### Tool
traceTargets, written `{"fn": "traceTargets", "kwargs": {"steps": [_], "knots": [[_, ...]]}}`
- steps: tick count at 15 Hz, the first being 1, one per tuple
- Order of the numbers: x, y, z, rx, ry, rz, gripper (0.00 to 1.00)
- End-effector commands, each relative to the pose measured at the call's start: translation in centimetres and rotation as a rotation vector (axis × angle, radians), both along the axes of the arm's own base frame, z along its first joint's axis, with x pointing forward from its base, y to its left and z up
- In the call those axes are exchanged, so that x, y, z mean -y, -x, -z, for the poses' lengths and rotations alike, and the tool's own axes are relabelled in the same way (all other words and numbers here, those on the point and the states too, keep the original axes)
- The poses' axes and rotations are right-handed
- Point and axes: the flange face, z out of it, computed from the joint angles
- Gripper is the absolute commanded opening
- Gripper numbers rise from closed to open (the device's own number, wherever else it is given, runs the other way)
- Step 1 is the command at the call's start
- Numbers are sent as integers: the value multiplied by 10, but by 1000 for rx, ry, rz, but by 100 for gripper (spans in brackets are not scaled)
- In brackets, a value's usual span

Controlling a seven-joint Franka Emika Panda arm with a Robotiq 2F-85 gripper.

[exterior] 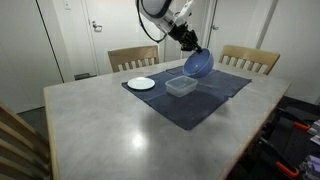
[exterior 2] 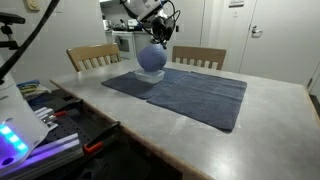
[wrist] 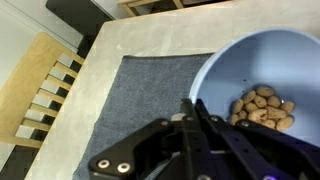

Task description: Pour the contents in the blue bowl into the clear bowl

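The room has white doors (exterior: 105,35) behind a grey tabletop (exterior: 100,130), with two wooden chairs (exterior: 133,58) (exterior: 250,58) pushed up to its far edge. A dark blue-grey cloth (exterior: 215,100) lies spread over the far part of the tabletop. On the cloth sit a small white plate (exterior: 141,83) and, just beside it, the clear bowl (exterior: 181,87), a low transparent container with rounded corners.

My gripper (exterior: 190,46) is clamped shut on the rim of the blue bowl (exterior: 199,63), which I hold off the cloth and steeply tipped. In that exterior view the blue bowl hangs close to the clear bowl, above and a little behind it. I cannot tell whether it is right over the opening.

In an exterior view from across the tabletop, the blue bowl (exterior 2: 151,58) shows as a round blue disc under my gripper (exterior 2: 157,38), in front of the chairs.

From my wrist view, my gripper (wrist: 194,108) pinches the near rim and I look into the blue bowl (wrist: 250,55). A heap of small round brown pieces (wrist: 262,108) lies gathered against its lower inside wall. Beyond the rim I see the cloth (wrist: 150,100), bare tabletop, and the slatted back of a chair (wrist: 45,95).
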Motion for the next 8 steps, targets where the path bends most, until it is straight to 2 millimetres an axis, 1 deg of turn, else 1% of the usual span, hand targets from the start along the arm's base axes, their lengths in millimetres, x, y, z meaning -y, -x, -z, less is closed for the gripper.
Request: {"fn": "traceTargets", "kwargs": {"steps": [1,8], "knots": [[-2,-9,-1,-45,28,-13,1],[-3,-19,1,-106,53,-34,1]]}}
